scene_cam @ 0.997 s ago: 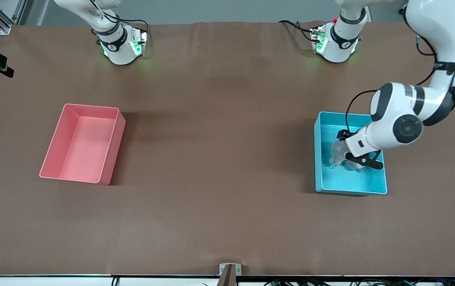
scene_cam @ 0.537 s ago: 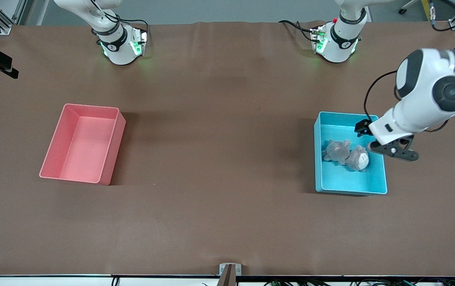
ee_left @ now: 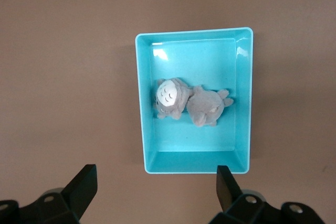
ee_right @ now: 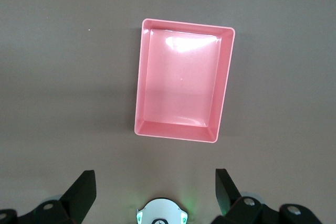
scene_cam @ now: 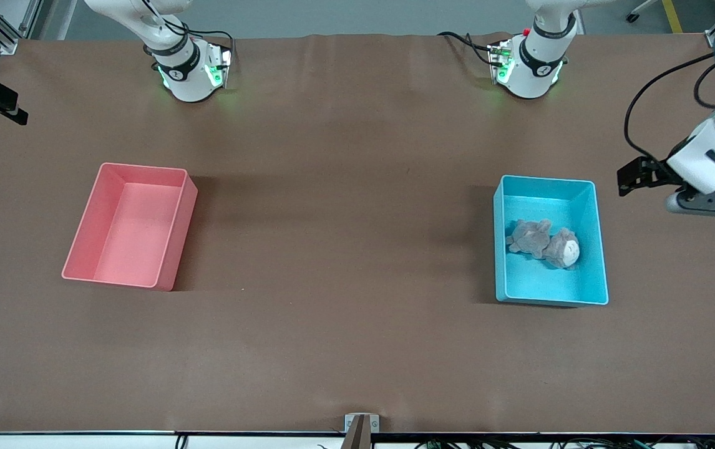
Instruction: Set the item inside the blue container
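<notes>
Toy (scene_cam: 544,244): lying inside blue bin (scene_cam: 548,181), mid-height in frame; task looks done.
Left gripper (ee_left: 156,184): jaws apart, empty, raised over blue bin.
Right gripper (ee_right: 155,187): jaws apart, empty, waiting.

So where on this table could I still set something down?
The wide bare stretch of table between the pink bin and the blue container is free. The container holds a plush toy, with spare floor nearest the front camera.

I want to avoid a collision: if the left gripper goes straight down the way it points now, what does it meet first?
Probably the plush toy or the blue container's floor, at its left arm's end. The open left gripper points down into the blue container, so the plush toy inside seems on or near its line; depth is unclear.
</notes>
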Controlling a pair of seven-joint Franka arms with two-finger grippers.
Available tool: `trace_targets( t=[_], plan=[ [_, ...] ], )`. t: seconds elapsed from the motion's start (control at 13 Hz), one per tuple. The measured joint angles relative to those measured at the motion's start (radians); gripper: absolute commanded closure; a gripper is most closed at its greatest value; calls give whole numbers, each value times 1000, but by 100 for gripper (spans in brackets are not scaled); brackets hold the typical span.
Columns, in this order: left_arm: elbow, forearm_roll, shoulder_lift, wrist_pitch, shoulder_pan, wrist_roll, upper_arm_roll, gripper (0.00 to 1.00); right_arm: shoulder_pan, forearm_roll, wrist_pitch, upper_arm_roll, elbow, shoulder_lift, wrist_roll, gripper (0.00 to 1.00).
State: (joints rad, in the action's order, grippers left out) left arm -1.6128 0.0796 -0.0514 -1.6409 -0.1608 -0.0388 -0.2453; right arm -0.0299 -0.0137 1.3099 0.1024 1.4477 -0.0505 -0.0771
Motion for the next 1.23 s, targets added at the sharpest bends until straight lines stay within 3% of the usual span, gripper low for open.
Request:
trace_targets(
  t=[0.31,0.61,1.23],
  plan=[
    [73,-37,30,95,-40,-22,1,0,0,0,34,1,2,0,0,0],
    [73,-61,79,110,-83,-66,1,0,0,0,51,1,3,0,-3,0],
    [67,-62,51,107,-79,-30,-6,0,0,0,49,2,3,0,-33,0]
  ],
)
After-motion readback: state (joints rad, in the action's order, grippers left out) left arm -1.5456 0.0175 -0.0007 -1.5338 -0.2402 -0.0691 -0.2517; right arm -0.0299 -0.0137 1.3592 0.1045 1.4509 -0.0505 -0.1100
